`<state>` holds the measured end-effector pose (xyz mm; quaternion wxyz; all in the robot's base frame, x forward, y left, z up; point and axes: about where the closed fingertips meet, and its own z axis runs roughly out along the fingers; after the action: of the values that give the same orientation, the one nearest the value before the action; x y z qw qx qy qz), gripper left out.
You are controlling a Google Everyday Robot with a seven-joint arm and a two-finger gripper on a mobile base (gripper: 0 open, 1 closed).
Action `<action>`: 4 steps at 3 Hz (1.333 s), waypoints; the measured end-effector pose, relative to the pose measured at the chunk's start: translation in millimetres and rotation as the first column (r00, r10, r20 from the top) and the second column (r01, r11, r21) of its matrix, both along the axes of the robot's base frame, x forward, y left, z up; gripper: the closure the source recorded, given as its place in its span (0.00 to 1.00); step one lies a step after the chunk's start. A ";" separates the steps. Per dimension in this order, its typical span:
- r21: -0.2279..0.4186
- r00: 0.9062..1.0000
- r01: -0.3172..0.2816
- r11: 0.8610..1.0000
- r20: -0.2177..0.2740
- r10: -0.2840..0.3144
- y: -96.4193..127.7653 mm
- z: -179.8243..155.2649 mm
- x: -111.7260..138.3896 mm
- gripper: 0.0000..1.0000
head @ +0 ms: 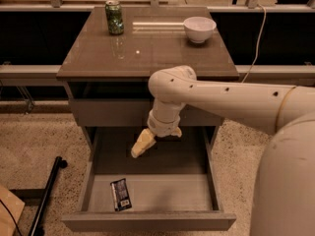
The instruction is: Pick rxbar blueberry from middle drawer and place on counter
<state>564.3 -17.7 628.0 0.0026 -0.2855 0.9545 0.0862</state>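
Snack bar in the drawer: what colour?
Bar dark navy-black, pale marks; camera view. Gripper above drawer.

1. Green can [114,17]: upright, far, left of centre.
2. White bowl [199,29]: upright, far, right of centre, well apart from the can.
3. Closed grey drawer front [113,113]: plain, no handle, mid-scene.
4. Black pole [47,195]: slanted across the speckled floor [34,141], near left.
5. White cable [256,38]: hanging, far right.
6. Wooden board corner [7,213]: near left edge, beside the pole.

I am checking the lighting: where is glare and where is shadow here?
Camera view: glare streaks the counter between green can and bowl; the middle drawer is dark at the back, under the gripper; the rxbar blueberry lies on brighter floor.
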 end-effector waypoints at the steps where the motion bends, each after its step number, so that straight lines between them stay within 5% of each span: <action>1: -0.005 1.000 0.015 1.000 -0.010 -0.015 2.9 -5.0 -0.1 0.00; 3: 0.004 0.993 0.113 0.994 -0.017 -0.113 39.9 -50.2 13.6 0.00; 4: -0.028 0.979 0.201 0.979 -0.040 -0.202 56.4 -89.1 22.1 0.00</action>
<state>586.3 38.7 538.8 -0.0123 -0.1853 0.9793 0.0800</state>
